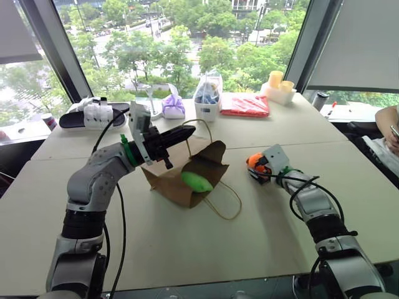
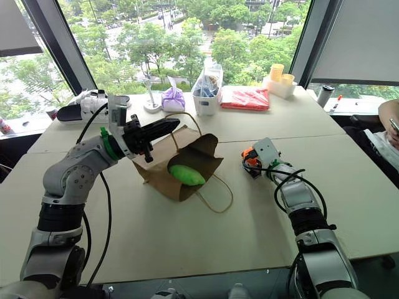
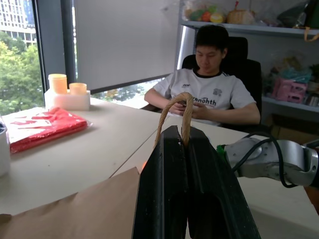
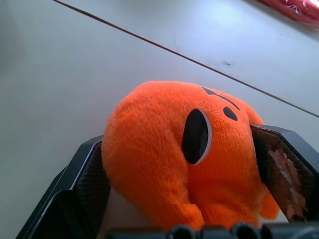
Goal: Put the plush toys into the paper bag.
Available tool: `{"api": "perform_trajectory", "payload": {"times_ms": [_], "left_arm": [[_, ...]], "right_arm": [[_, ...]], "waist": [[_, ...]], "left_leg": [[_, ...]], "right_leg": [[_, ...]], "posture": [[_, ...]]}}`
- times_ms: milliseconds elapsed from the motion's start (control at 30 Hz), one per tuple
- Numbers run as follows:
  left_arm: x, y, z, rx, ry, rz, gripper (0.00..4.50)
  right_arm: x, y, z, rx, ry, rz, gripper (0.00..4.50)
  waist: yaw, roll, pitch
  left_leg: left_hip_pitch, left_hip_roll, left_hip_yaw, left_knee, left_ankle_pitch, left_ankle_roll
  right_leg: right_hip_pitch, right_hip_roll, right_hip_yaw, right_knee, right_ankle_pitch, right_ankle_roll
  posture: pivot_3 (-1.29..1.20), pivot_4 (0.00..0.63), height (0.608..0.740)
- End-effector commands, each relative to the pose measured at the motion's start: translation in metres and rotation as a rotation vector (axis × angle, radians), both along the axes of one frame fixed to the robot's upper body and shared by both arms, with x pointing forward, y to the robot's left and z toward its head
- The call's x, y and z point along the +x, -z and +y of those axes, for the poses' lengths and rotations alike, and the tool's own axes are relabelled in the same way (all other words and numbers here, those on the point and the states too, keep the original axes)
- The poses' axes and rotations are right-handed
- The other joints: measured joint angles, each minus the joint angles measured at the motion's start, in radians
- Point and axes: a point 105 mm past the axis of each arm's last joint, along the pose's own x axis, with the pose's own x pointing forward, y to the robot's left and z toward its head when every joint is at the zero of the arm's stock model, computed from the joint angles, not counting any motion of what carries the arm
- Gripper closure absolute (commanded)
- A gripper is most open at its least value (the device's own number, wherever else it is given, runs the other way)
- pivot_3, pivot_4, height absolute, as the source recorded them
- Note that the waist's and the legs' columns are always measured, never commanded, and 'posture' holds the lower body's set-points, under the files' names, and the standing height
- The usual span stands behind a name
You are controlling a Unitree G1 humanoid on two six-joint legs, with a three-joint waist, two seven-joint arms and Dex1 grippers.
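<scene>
On the pale table (image 1: 187, 249) lie two plush toys, one paper bag and a row of clutter along the far edge. One brown paper bag (image 1: 171, 180) lies on its side near the table's middle, mouth turned toward the robot's right, and the green plush toy (image 1: 196, 182) sits in that mouth, partly out over the lip. Of the bag's two cord handles, one loops flat on the table in front of the mouth (image 1: 227, 202); the other is pinched between the black fingers of the left gripper (image 1: 187, 132), which are pressed together on the cord and hold it raised above the bag. The orange plush toy (image 4: 179, 154) rests on the table well to the right of the bag, sitting between the spread fingers of the right gripper (image 1: 255, 167); the jaws stand wide on either side of it, and whether they press it cannot be told. Bare tabletop runs between the bag's mouth and the orange toy. Along the far edge stand a purple pouch (image 1: 173, 107), a clear plastic bag with blue contents (image 1: 207, 93), a flat red packet (image 1: 245, 104) and two yellow cups (image 1: 280, 82). A seated person (image 3: 209, 94) is at the table's right side.
</scene>
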Motion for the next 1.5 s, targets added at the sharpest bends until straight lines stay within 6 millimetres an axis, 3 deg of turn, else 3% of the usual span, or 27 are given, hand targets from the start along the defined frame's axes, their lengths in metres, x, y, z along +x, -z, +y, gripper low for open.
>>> {"api": "perform_trajectory", "payload": {"times_ms": [33,133,333,367,467,600,800,1000,1233,1500], "left_arm": [[-0.006,-0.013,0.002,-0.007,-0.01,-0.07,4.5],[-0.006,-0.013,0.002,-0.007,-0.01,-0.07,4.5],[-0.004,-0.013,0.002,-0.018,-0.009,-0.063,4.5],[-0.003,-0.014,0.002,-0.02,-0.007,-0.062,4.5],[-0.002,-0.015,0.001,-0.021,-0.003,-0.061,4.5],[-0.001,-0.015,0.0,-0.022,0.007,-0.058,4.5],[-0.001,-0.016,-0.004,-0.025,0.029,-0.054,4.5],[-0.002,-0.016,-0.005,-0.028,0.037,-0.055,4.5],[-0.008,-0.019,-0.008,-0.035,0.049,-0.057,4.5],[-0.012,-0.017,-0.007,-0.035,0.049,-0.051,4.5]], "right_arm": [[0.004,-0.002,-0.002,-0.034,0.015,-0.031,0.26],[0.005,-0.007,-0.001,-0.024,0.008,-0.054,1.29],[0.001,-0.02,0.002,-0.004,-0.009,-0.097,4.32],[-0.002,-0.026,0.007,0.002,-0.033,-0.11,4.48],[-0.031,-0.053,0.039,0.01,-0.211,-0.165,4.48],[-0.078,-0.068,0.081,0.052,-0.426,-0.15,4.48],[-0.107,-0.074,0.12,0.145,-0.521,-0.106,4.48],[-0.103,-0.067,0.14,0.18,-0.535,-0.078,4.48],[-0.066,-0.067,0.16,0.194,-0.524,-0.095,4.48],[-0.045,-0.053,0.18,0.224,-0.56,-0.065,4.48]], "waist": [[0.0,0.0,0.0],[0.001,0.0,0.0],[0.0,0.0,0.0],[0.0,0.0,0.0],[0.002,0.0,0.0],[0.004,0.0,0.0],[0.005,0.0,0.0],[0.006,0.0,0.0],[0.003,0.0,0.0],[0.0,0.0,0.0]], "left_leg": [[0.0,0.0,0.0,0.0,0.0,0.0],[0.0,0.0,0.0,0.001,0.0,0.0],[0.0,0.0,-0.001,0.0,0.0,0.0],[0.0,0.0,-0.001,0.0,0.0,0.0],[0.0,0.0,-0.002,-0.001,0.0,0.0],[-0.001,0.0,-0.003,-0.001,0.0,0.0],[-0.001,0.0,-0.003,0.0,0.0,0.0],[-0.001,0.0,-0.003,0.0,0.0,0.0],[0.0,0.0,-0.003,0.0,0.0,0.0],[0.0,0.0,-0.003,-0.001,0.0,0.0]], "right_leg": [[0.0,0.0,0.0,0.0,0.0,0.0],[0.001,0.0,0.0,0.0,0.0,0.0],[0.001,0.0,0.0,0.0,0.0,0.0],[0.0,0.0,0.0,0.0,0.0,0.0],[0.0,0.0,0.0,-0.001,0.0,0.0],[0.0,0.0,0.0,-0.002,0.0,0.0],[0.001,0.0,0.0,-0.002,0.0,0.0],[0.001,0.0,0.0,-0.002,0.0,0.0],[0.001,0.0,0.0,-0.002,0.0,0.0],[0.0,0.0,0.0,-0.002,0.0,0.0]], "posture": [[0.0,0.15,0.74],[0.0,0.15,0.74],[0.0,0.15,0.74],[0.0,0.15,0.74],[0.0,0.15,0.74],[0.0,0.15,0.74],[0.0,0.15,0.74],[0.0,0.15,0.74],[0.0,0.15,0.74],[0.0,0.15,0.74]]}}
